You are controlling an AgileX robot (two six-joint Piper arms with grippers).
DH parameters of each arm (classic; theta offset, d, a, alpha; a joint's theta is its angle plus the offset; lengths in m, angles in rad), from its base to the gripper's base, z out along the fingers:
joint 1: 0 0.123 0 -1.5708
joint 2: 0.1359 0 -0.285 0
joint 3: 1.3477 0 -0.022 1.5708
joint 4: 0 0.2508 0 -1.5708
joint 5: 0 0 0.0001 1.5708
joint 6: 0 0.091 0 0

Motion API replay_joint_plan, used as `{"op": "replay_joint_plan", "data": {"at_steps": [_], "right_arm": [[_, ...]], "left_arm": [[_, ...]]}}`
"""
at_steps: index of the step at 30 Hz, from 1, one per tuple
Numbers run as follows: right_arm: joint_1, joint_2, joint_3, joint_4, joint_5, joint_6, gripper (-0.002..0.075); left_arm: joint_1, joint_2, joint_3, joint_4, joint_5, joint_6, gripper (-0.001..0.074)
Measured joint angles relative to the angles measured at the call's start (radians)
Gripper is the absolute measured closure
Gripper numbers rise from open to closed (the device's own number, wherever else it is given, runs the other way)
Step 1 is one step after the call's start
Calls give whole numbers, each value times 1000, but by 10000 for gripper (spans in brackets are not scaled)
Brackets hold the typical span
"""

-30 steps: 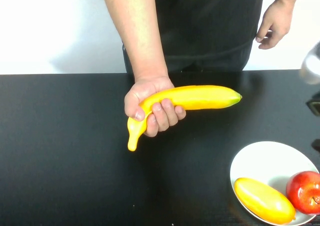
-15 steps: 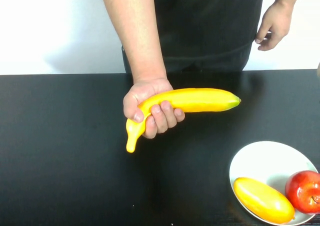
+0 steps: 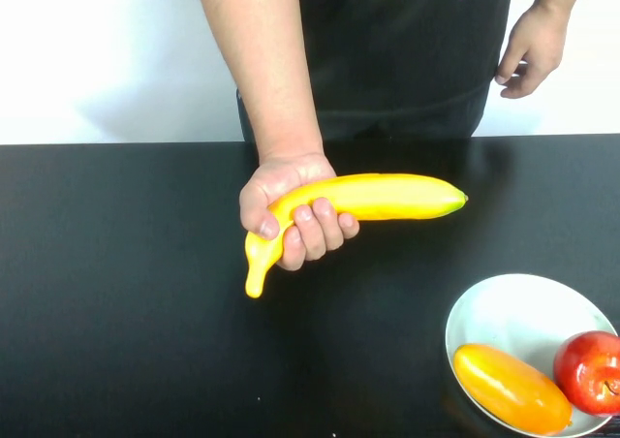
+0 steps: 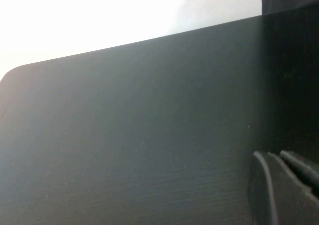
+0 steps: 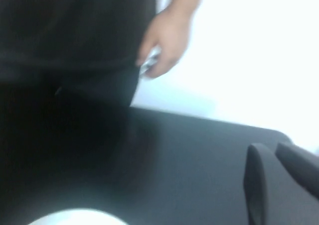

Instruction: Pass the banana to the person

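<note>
The person (image 3: 407, 41) stands behind the black table (image 3: 116, 264) and holds the yellow banana (image 3: 387, 195) in one hand (image 3: 286, 191), just above the table's middle. The banana's stem end hangs below the fist and its greenish tip points right. Neither gripper shows in the high view. My left gripper (image 4: 276, 155) hangs empty over bare table near the table's front, jaws together. My right gripper (image 5: 271, 148) is empty over the table's right side, jaws together, with the person's other hand (image 5: 167, 41) beyond it.
A white plate (image 3: 523, 307) at the front right holds a plump yellow-orange fruit (image 3: 511, 388) and a red apple (image 3: 588, 370). The plate's rim (image 5: 75, 217) shows in the right wrist view. The person's other hand (image 3: 528, 46) hangs at the back right.
My right arm showed at the right edge a second ago and has left the high view. The person's hand with the banana has sunk slightly.
</note>
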Motion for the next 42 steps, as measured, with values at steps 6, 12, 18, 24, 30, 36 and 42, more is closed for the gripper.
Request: {"op": "replay_joint_plan", "data": {"at_steps": [6,12,18,24,30,36,42], "right_arm": [[-104,-255,235,108,-77,0,733],[-112,-419,384,132,-114,0,734],[-94,-444,400,132,-70,0,734],[-90,-449,402,132,89,0,733],[-88,-449,403,132,144,0,734],[-88,-449,403,132,144,0,733],[-88,-449,403,132,144,0,733]], "left_arm": [[0,0,0,0,0,0,741],[0,0,0,0,0,0,741],[0,0,0,0,0,0,741],[0,0,0,0,0,0,741],[0,0,0,0,0,0,741],[0,0,0,0,0,0,741],[0,0,0,0,0,0,741]]}}
